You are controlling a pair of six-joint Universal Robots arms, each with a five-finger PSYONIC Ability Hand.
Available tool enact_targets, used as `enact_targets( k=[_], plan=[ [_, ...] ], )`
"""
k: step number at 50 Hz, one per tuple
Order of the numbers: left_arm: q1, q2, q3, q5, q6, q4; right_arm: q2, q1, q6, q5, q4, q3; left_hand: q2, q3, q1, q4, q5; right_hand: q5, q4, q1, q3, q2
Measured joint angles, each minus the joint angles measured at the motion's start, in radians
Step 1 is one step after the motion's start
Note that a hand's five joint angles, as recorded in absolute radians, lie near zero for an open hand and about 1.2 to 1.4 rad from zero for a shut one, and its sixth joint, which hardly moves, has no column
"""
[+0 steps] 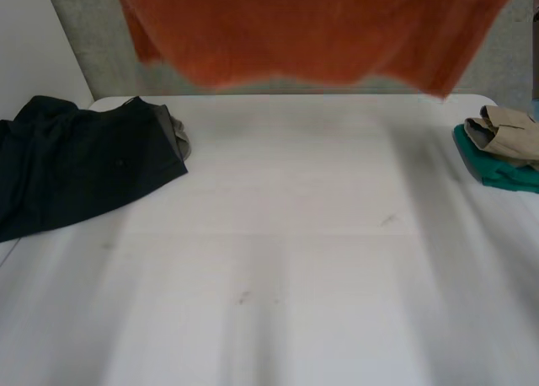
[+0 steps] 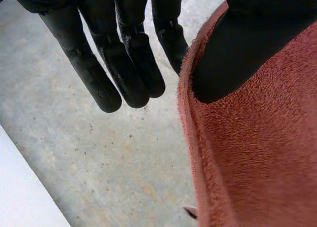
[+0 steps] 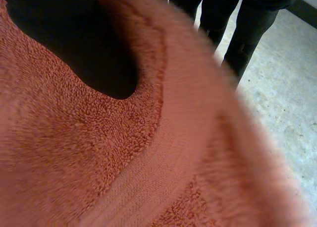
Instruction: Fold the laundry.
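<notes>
We're watching the towel hanging high over the counter, stretched wide. The left robot hand is pinching its edge, thumb lying on the terry and fingers pointing up at a slant behind. The right robot hand is pinching the hem, thumb pressing the cloth.

Head view: diffuse overhead light. White table bright, no glare. Orange towel throws a faint grey band on the table's far part. Dark garment near black, folds barely readable. Left wrist view: left hand shows a dull sheen; floor evenly lit.
</notes>
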Motion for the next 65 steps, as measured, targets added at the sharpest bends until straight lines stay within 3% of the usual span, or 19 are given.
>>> enact_targets(
  k=[12, 24, 32, 38, 45, 57, 65],
  plan=[
    [0.045, 0.098, -0.438, 0.051, 0.045, -0.023, -0.05, -0.011, -0.005, -0.075, 0.303, 0.153, 0.0, 0.0, 0.0, 0.0, 0.0, 0.0, 0.0, 0.0, 0.0, 0.0],
    [0.127, 0.034, -0.964, 0.236, 0.21, 0.102, -0.003, -0.04, -0.103, -0.179, 0.327, 0.532, -0.002, 0.0, 0.0, -0.004, 0.0, 0.0, 0.0, 0.0, 0.0, 0.0],
    [0.166, -0.115, -0.993, 0.256, 0.294, 0.152, 0.054, -0.053, -0.158, -0.18, 0.293, 0.622, -0.181, -0.173, -0.135, -0.185, -0.145, 0.0, 0.0, 0.0, 0.0, 0.0],
    [0.168, -0.17, -0.959, 0.245, 0.296, 0.159, 0.037, -0.058, -0.129, -0.177, 0.292, 0.623, -0.436, -0.427, -0.388, -0.441, -0.405, 0.0, 0.0, 0.0, 0.0, 0.0],
    [0.168, -0.193, -0.948, 0.224, 0.287, 0.166, -0.005, -0.066, -0.091, -0.172, 0.296, 0.619, -0.539, -0.53, -0.479, -0.547, -0.516, 0.0, 0.0, 0.0, 0.0, 0.0],
    [0.176, -0.171, -0.993, 0.178, 0.287, 0.162, -0.009, -0.078, -0.081, -0.134, 0.303, 0.614, -0.547, -0.54, -0.48, -0.555, -0.524, 0.0, 0.0, 0.0, 0.0, 0.0],
    [0.163, -0.12, -1.04, 0.158, 0.279, 0.161, -0.002, -0.079, -0.089, -0.129, 0.304, 0.613, -0.292, -0.291, -0.227, -0.299, -0.273, 0.0, 0.0, 0.0, 0.0, 0.0]
  ],
)
